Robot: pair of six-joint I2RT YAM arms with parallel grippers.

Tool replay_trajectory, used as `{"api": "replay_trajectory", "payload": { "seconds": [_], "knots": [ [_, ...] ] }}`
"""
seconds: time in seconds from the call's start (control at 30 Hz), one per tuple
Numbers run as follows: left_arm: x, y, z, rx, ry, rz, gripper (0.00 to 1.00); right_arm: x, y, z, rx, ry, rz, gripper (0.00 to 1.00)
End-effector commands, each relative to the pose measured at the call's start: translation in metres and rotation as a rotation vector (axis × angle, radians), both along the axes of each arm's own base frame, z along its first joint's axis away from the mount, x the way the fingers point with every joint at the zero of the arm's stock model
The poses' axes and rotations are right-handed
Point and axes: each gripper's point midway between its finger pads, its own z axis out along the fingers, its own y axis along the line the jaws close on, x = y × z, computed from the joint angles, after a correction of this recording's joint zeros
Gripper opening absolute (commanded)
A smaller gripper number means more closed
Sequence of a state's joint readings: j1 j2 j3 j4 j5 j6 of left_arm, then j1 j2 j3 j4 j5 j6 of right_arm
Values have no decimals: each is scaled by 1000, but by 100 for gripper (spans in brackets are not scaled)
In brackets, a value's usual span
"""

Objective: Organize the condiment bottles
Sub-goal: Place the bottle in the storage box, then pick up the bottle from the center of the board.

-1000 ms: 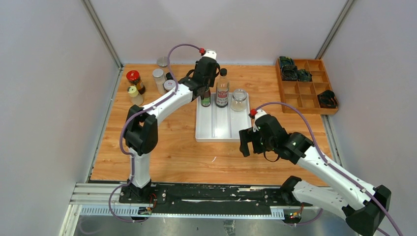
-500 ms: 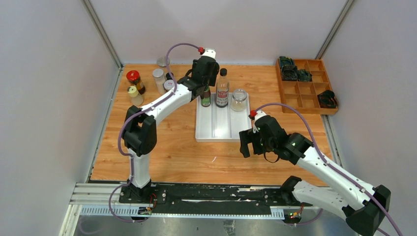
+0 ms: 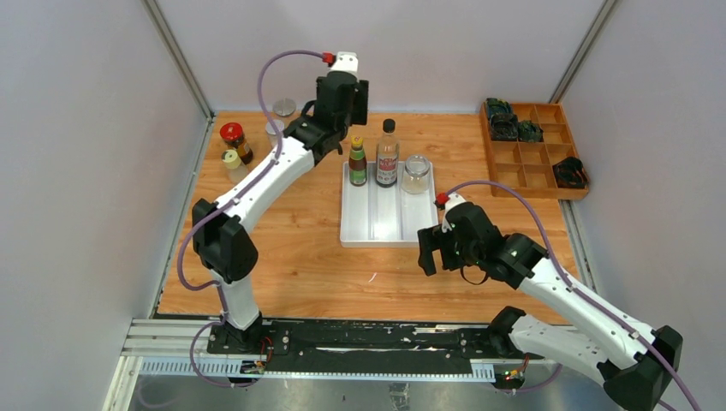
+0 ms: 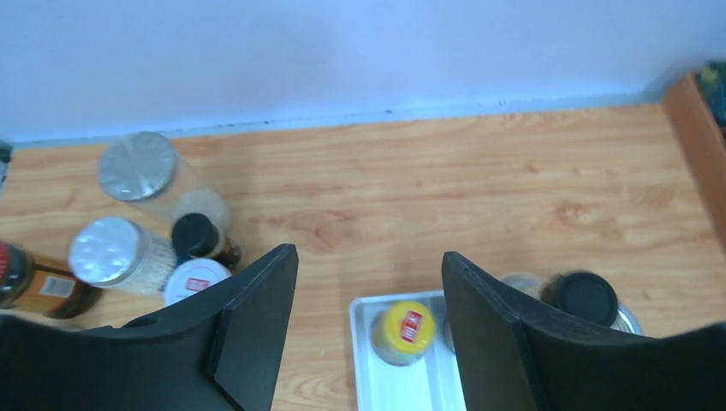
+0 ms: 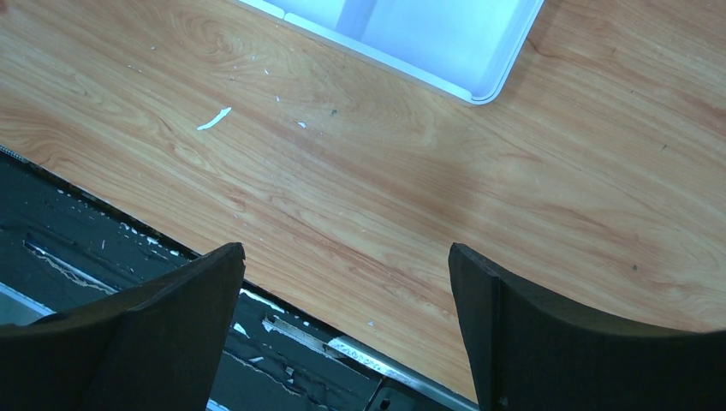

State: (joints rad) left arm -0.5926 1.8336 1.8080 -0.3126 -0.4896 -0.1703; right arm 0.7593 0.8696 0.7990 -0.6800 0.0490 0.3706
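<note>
Three condiment bottles stand along the back of the white tray (image 3: 385, 227): a yellow-capped one (image 3: 358, 163), a tall clear black-capped one (image 3: 388, 154) and a clear jar (image 3: 417, 171). My left gripper (image 3: 341, 120) hangs open above the tray's back left corner, holding nothing. In the left wrist view the yellow cap (image 4: 404, 330) shows far below, between the open gripper's (image 4: 370, 265) fingers. More bottles cluster at the back left: a red-lidded jar (image 3: 233, 139), a small shaker (image 3: 232, 163) and silver-lidded jars (image 3: 283, 108). My right gripper (image 3: 431, 248) is open over bare wood near the tray's front right corner (image 5: 428, 43).
A wooden compartment box (image 3: 535, 150) with dark objects sits at the back right. Walls close in the table at the left, back and right. In the left wrist view a small black-capped bottle (image 4: 195, 235) and a white-lidded jar (image 4: 195, 281) stand by the silver lids.
My left gripper opened off the yellow-capped bottle and rose up and back to the left, leaving the bottle upright in the tray. The right arm stayed still.
</note>
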Motion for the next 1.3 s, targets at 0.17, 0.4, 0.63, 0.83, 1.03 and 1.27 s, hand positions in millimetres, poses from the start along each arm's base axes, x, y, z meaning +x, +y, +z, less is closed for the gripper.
{"api": "replay_trajectory", "payload": {
  "seconds": [0.17,0.4,0.63,0.83,1.03,1.27],
  "knots": [
    [28,147,-20,45,125,361,72,-9,-3,-7,2,16,10,95],
    [22,183,-59,130,156,531,70,-4,5,-4,-2,25,26,95],
    [31,198,-109,77,229,544,68,-4,5,-7,-12,30,33,95],
    [39,198,-133,50,246,528,67,-4,5,-9,-18,35,34,95],
    [45,202,-141,19,250,517,68,-5,5,-12,-25,42,43,95],
    [47,217,-139,24,245,541,75,-4,7,-14,-30,52,46,95]
  ]
}}
